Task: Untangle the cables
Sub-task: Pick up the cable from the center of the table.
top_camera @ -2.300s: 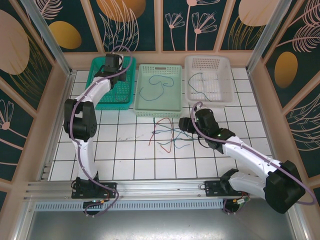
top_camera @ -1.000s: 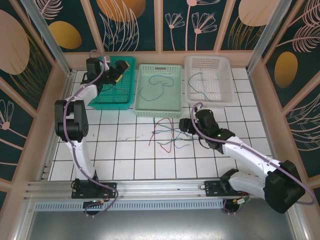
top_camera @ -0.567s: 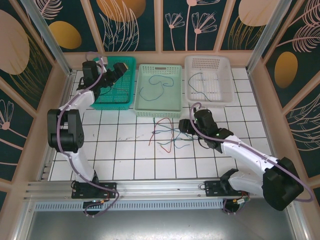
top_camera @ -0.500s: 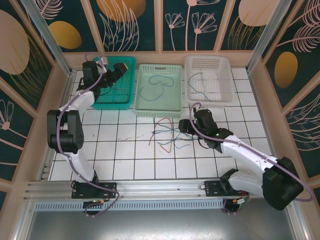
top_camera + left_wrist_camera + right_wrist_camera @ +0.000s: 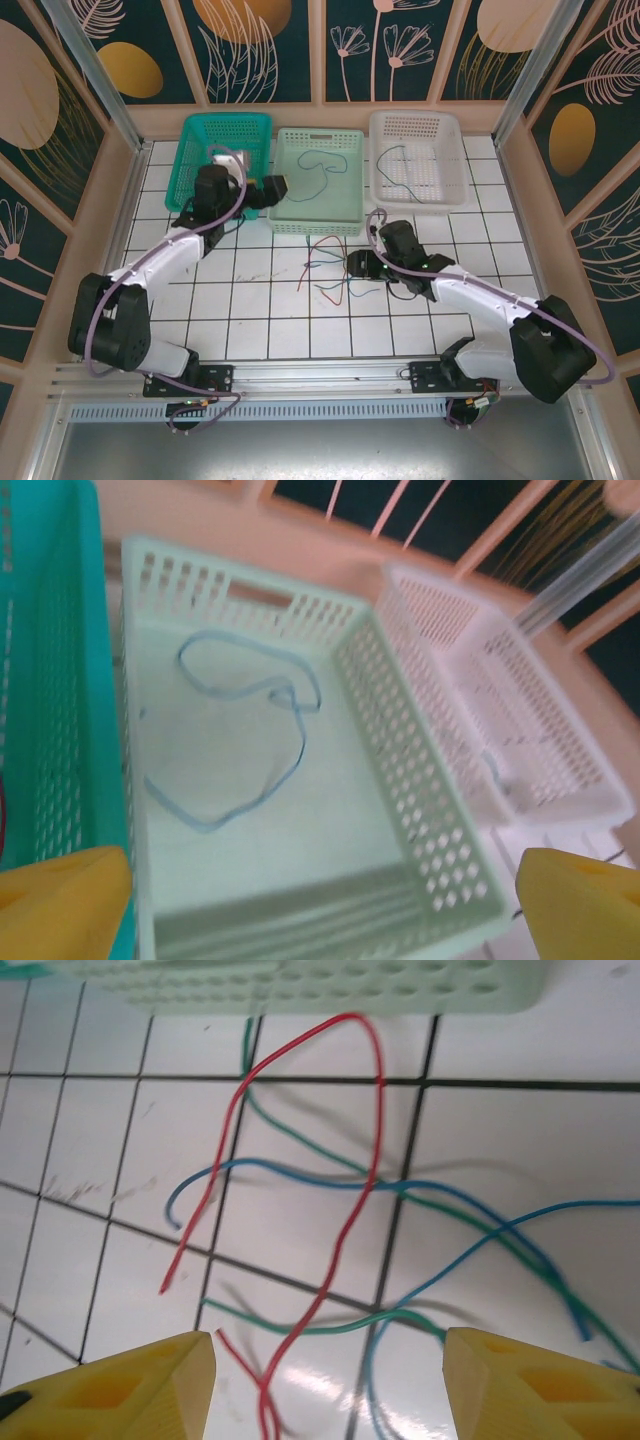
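Observation:
A tangle of thin red, blue and green cables [image 5: 335,268] lies on the white tiles in front of the pale green basket [image 5: 340,222]. My right gripper [image 5: 358,263] hovers at the tangle's right edge. In the right wrist view it [image 5: 330,1385] stands open, and a red cable [image 5: 372,1130], a blue cable [image 5: 300,1172] and a green cable [image 5: 330,1328] lie on the floor between the yellow fingertips [image 5: 120,1380]. My left gripper [image 5: 272,190] hangs open and empty at the pale green basket's left edge. One blue cable [image 5: 240,730] lies inside that basket [image 5: 400,730].
A teal basket [image 5: 225,160] stands at the back left and a white basket [image 5: 440,190] at the back right, with a thin dark cable [image 5: 400,170] in it. The three baskets sit side by side along the back wall. Metal frame rails bound the table.
My left arm has swung from over the teal basket down and right to the pale green basket's left edge. My right gripper has shifted left onto the tangle and its jaws have narrowed.

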### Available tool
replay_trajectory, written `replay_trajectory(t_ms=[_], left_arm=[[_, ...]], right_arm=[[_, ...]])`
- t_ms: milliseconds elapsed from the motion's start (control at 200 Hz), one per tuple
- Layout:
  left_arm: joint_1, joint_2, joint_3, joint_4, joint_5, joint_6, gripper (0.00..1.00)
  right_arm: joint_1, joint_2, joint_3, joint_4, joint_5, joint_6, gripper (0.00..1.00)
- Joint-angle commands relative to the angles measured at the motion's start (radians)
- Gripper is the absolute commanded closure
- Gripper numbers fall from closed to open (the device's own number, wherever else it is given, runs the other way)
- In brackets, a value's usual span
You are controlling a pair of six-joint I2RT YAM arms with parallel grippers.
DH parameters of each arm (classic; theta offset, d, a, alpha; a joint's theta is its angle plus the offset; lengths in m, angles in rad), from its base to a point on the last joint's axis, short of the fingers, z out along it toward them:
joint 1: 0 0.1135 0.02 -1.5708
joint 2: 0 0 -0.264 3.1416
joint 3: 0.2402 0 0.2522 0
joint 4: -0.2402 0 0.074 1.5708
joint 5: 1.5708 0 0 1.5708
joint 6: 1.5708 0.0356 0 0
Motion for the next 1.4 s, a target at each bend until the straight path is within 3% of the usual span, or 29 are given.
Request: replay_trajectory(t_ms=[0,380,766,1396], left_arm=[[-0.010,-0.035,-0.070,0.034,-0.017,0.035,0.02],[-0.024,-0.062,-0.164,0.044,-0.049,-0.003,0.05],[-0.026,-0.073,-0.200,0.070,-0.042,-0.027,0.05],[-0.127,-0.048,-0.189,0.146,0.049,-0.040,0.06]], right_arm=[[0.028,0.028,-0.010,0.062,-0.083,0.019,0.37],[0.096,0.158,0.019,0.070,-0.087,0.029,0.41],[0.094,0.136,0.045,0.012,-0.002,-0.028,1.00],[0.091,-0.135,-0.002,0.006,0.011,-0.169,1.00]])
